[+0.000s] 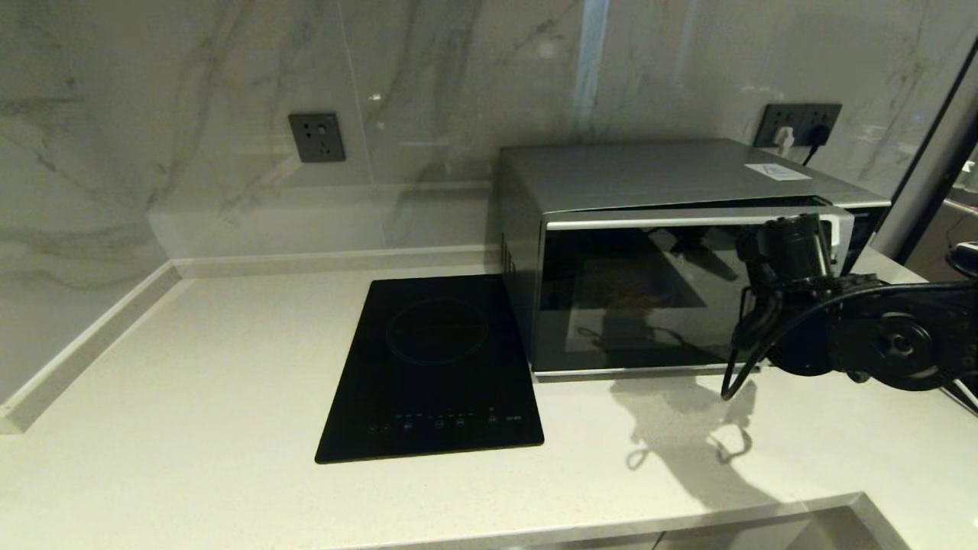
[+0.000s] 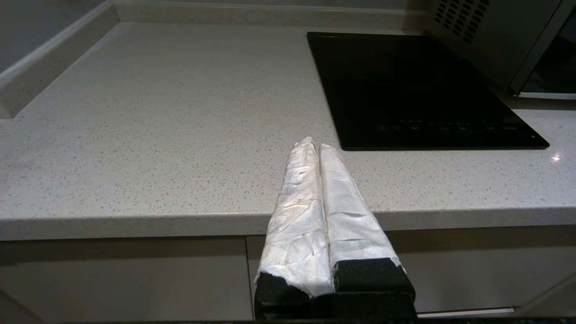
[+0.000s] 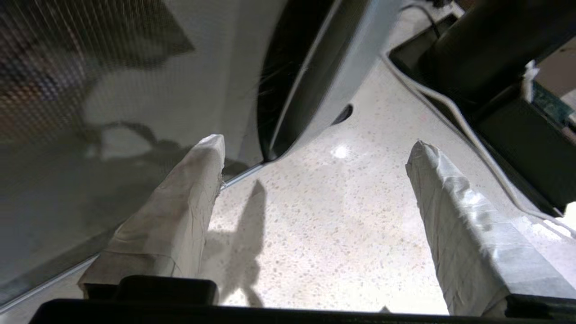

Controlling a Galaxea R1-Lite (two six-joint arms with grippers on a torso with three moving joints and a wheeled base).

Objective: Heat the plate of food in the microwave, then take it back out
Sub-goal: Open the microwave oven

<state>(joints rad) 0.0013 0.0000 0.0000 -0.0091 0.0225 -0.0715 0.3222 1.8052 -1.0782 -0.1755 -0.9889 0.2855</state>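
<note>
The boxy silver microwave (image 1: 672, 252) stands at the back right of the speckled pale stone table (image 1: 191, 397), its glossy dark glass door slightly ajar; something brownish shows dimly behind the glass. Just beside it lies a flat black cooktop (image 1: 435, 374). The right gripper (image 3: 315, 148), tape-wrapped fingers wide apart and empty, hangs before the door's right edge. The left gripper (image 2: 313, 145), fingers pressed together, waits at the table's front edge.

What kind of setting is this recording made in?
Most likely a home kitchen: a speckled stone counter with a marble-look backsplash, a built-in black cooktop and a silver microwave plugged in at the wall. The right gripper is open by the microwave door; the left gripper is shut, parked at the counter edge.
</note>
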